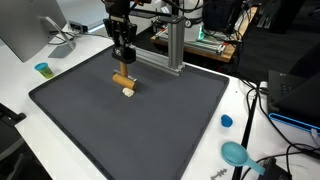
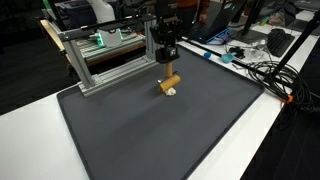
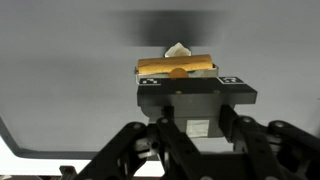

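Nearest, in the wrist view, the gripper has its jaws closed tight on the tan wooden hand roller, well above the dark grey mat. The narrow hold could let the roller pivot or slip. Farther back, a swing might clip the aluminium frame.

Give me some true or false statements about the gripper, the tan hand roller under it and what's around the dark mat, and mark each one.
1. The gripper is shut on the tan hand roller. True.
2. The flat mat beneath them is white. False: it is dark grey; the table around it is white.
3. A silver aluminium frame stands at the mat's edge. True.
4. The small blue round cap lies on the mat. False: it sits on the table beside the mat.
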`<move>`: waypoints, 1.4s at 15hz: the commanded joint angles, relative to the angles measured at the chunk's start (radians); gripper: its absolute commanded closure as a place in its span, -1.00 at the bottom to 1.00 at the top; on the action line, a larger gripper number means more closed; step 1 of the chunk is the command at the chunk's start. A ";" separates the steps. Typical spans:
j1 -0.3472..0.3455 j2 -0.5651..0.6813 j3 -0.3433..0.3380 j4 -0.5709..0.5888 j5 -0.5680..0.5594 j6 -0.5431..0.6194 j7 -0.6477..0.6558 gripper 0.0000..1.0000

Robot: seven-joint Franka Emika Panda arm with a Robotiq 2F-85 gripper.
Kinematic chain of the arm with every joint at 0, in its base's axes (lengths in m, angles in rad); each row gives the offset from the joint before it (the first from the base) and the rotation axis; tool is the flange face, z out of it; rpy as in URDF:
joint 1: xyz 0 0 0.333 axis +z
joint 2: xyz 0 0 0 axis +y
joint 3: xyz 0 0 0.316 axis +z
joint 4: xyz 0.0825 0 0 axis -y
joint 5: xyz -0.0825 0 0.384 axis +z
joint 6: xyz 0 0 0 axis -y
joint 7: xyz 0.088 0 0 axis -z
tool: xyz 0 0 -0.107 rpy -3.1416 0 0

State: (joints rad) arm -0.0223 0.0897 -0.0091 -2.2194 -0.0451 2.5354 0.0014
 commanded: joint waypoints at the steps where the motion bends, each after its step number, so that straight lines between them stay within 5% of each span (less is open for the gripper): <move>1: -0.002 0.032 -0.002 0.030 0.031 0.010 -0.016 0.57; 21: -0.015 0.088 0.002 0.071 0.104 -0.080 -0.037 0.57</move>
State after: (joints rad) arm -0.0316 0.1581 -0.0106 -2.1688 0.0208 2.4856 -0.0055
